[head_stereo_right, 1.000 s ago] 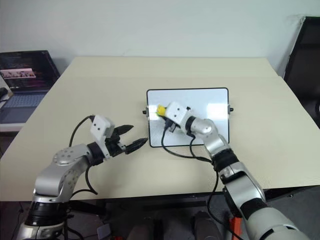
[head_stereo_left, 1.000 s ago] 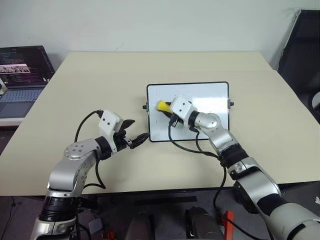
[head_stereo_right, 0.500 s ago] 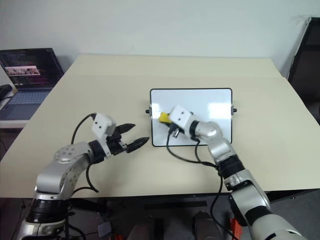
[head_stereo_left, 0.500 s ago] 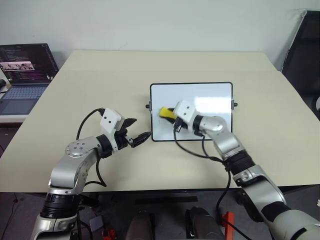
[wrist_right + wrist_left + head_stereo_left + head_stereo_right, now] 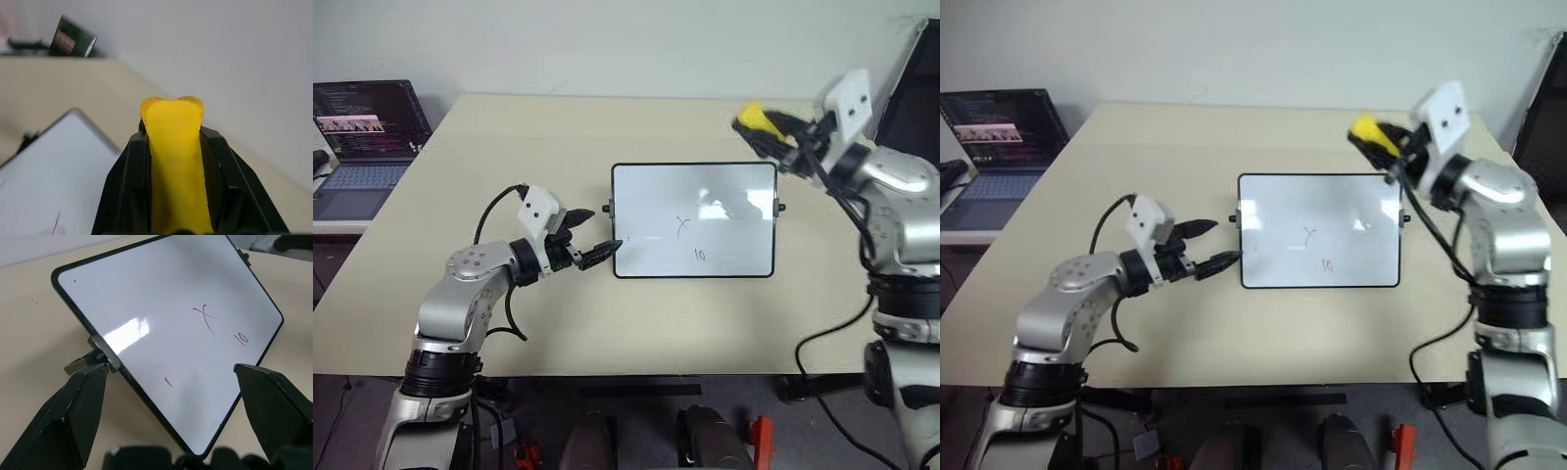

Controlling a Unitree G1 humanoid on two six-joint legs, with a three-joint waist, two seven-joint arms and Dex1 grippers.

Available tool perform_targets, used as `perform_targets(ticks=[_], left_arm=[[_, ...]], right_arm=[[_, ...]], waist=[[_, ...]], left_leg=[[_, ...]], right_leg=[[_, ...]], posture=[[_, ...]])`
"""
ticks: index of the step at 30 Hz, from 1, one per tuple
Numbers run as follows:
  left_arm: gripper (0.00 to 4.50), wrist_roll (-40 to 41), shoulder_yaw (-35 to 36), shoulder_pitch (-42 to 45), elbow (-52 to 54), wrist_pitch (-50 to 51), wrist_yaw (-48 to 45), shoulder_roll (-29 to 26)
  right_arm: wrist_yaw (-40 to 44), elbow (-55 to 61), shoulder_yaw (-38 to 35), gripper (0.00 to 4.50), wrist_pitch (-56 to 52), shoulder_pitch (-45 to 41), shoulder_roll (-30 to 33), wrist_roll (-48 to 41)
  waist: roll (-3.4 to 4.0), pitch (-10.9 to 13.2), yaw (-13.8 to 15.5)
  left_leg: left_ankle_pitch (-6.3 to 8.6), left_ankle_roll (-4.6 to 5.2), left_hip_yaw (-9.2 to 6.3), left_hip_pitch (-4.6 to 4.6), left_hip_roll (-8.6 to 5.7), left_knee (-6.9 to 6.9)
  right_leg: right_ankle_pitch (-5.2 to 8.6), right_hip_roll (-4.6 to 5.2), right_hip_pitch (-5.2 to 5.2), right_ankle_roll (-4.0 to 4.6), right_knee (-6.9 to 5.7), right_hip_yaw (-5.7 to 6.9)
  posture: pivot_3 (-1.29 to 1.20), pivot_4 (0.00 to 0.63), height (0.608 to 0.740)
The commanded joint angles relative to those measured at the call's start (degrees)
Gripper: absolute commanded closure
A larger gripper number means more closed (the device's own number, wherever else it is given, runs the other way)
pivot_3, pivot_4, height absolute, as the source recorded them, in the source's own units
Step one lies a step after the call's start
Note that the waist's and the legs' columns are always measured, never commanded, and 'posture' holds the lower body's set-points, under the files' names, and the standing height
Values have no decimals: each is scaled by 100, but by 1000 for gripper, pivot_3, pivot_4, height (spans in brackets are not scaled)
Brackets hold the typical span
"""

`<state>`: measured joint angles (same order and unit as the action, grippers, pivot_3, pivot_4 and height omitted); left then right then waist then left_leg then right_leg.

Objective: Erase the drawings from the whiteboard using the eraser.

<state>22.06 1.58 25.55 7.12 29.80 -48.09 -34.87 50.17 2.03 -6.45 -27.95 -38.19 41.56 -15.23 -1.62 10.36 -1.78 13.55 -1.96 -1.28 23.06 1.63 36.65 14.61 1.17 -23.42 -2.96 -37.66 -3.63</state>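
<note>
- Black fingers of the left gripper [image 5: 590, 247] stand apart and hold nothing, their tips at the whiteboard's [image 5: 694, 220] nine o'clock edge; in the left wrist view one finger [image 5: 73, 406] sits just by the little side knob [image 5: 100, 355]. I would keep that hand right there as a brace so the board cannot skate across the tan table [image 5: 509, 147] when I scrub.
- White board face carries the drawings [image 5: 690, 239]: an "x" [image 5: 682, 225] near centre, a "10" [image 5: 699, 255] at its five o'clock, and a short tick [image 5: 167, 381] toward the nearer edge in the left wrist view. I have already wiped at the board's left part, so I judge the rest of the erasing is ahead of me.
- Yellow eraser [image 5: 751, 118] is clamped in the right gripper [image 5: 769, 132], jaws closed tight on its sides with the end poking out past the tips. It hangs in the air off the board's one o'clock corner, well clear of the surface.
- My plan: bring the right hand down and in toward seven o'clock, tip the wrist so the exposed yellow end lands flat on the "x", then stroke across to the "10" with light pressure. Press too hard and the board may slide or the eraser may twist in the jaws.
- Dark laptop [image 5: 362, 127] at the table's far ten o'clock is well apart and no concern.
</note>
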Motion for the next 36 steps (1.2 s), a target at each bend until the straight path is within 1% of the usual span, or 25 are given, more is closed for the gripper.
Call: perform_targets(ticks=[1, 3, 6, 11, 23, 36], left_arm=[[0, -45, 51, 137, 23, -134, -218, -259], [0, -105, -18, 116, 24, -155, -389, -451], [0, -176, -92, 61, 2, -199, -564, -622], [0, -213, -152, 20, -27, -210, -662, -652], [0, -205, -166, 115, 82, -140, -571, -516], [0, -201, -148, 82, 7, -234, -477, -490]], right_arm=[[490, 562, -222, 3504, -232, 515, 568, -264], [695, 775, -310, 3504, -337, 887, 889, -363], [915, 967, -255, 3504, -198, 1337, 1288, -274], [970, 1012, -249, 3504, -242, 1427, 1421, -373], [946, 777, -154, 3504, -61, 1296, 1373, -313], [929, 602, -99, 3504, 44, 1145, 1348, -310]], waist=[[5, 3, -13], [13, 10, -55], [14, 11, -99], [10, 14, -109], [9, 14, -96], [9, 14, -87]], left_leg=[[2, 1, 3, -1, 0, -1], [3, 3, 9, -1, 0, 0], [3, 3, 10, -7, 1, -1], [3, 2, 11, -6, 1, 4], [3, 2, 9, -5, 1, 8], [2, 2, 10, -6, 1, 10]], right_leg=[[2, 0, 0, 0, 0, -3], [3, 0, -4, -1, -3, -11], [4, -2, -4, -3, -6, -13], [10, -2, -1, -12, -6, -13], [7, -2, 0, -8, -6, -12], [6, -2, 1, -6, -8, -12]], posture=[[0, 150, 740], [0, 150, 740], [0, 150, 740], [0, 150, 740], [0, 150, 740], [0, 150, 740]])
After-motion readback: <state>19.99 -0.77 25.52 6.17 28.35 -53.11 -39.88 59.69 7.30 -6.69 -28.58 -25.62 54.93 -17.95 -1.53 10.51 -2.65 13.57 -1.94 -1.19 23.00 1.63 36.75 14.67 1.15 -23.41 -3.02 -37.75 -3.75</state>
